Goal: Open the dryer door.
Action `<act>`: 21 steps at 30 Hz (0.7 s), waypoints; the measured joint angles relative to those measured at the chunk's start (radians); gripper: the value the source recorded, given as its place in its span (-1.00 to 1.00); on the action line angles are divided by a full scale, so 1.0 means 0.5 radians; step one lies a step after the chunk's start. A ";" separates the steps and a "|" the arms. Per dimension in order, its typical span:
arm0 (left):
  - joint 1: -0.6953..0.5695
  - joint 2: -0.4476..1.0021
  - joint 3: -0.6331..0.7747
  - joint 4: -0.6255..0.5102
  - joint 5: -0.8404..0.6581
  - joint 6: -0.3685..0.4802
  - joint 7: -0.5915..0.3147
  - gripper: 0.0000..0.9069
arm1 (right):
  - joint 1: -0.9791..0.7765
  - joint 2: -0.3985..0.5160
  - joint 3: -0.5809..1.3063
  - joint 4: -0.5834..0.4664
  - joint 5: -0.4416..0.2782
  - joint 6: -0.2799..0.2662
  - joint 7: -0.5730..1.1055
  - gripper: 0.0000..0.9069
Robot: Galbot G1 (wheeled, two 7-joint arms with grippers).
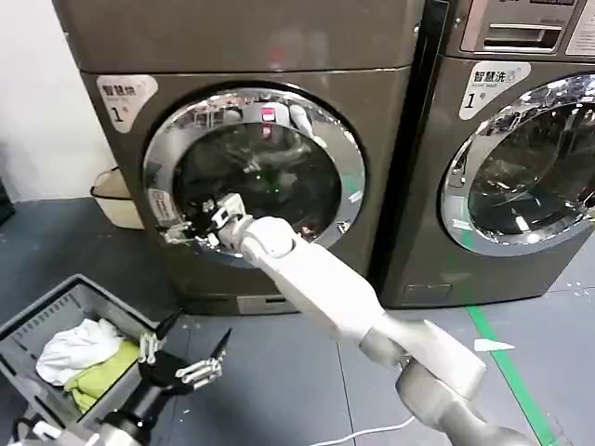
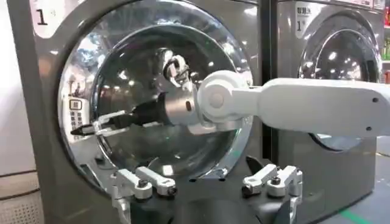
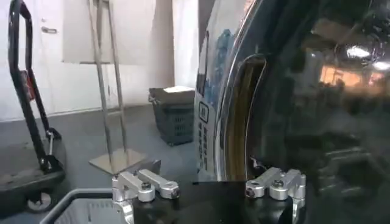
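- Dark grey floor [image 1: 307, 372]; two grey front-loaders stand side by side against the back. A green line [image 1: 502, 362] runs along the floor by the right one.
- Dryer [image 1: 251, 56] is the left, plain-fronted machine. Second machine [image 1: 521, 139], with a silver drawer panel, stands just off its right side.
- Dryer door [image 1: 256, 172]: chrome ring around dark glass, facing front. From the head view it lies against the dryer front; whether it is latched I cannot tell.
- Right gripper [image 1: 186, 226] is at the door's left rim, arm reaching across the glass. Left wrist view shows its fingers [image 2: 100, 125] spread apart, tips at the chrome ring; nothing clamped that I can see.
- Right wrist view: ring edge and a recess [image 3: 244, 115] in the rim, close ahead of the fingers.
- Left gripper [image 1: 181, 358] hangs low near the floor, fingers splayed, empty, well apart from the door.
- Grey basket [image 1: 56, 316] at lower left, just beside the left gripper, holds white and yellow-green cloth [image 1: 84, 358].
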 joint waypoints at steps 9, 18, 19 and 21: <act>0.001 -0.004 -0.002 -0.001 0.000 -0.001 -0.001 1.00 | 0.001 0.000 -0.044 0.047 0.008 -0.007 -0.036 1.00; 0.008 -0.012 -0.011 -0.009 -0.001 -0.003 -0.002 1.00 | -0.008 0.000 -0.092 0.151 0.070 -0.055 -0.068 1.00; 0.008 -0.012 -0.011 -0.010 -0.002 -0.003 -0.002 1.00 | -0.008 0.000 -0.101 0.171 0.083 -0.058 -0.072 1.00; 0.008 -0.012 -0.013 -0.011 -0.002 -0.003 -0.002 1.00 | -0.006 0.000 -0.116 0.212 0.115 -0.065 -0.080 1.00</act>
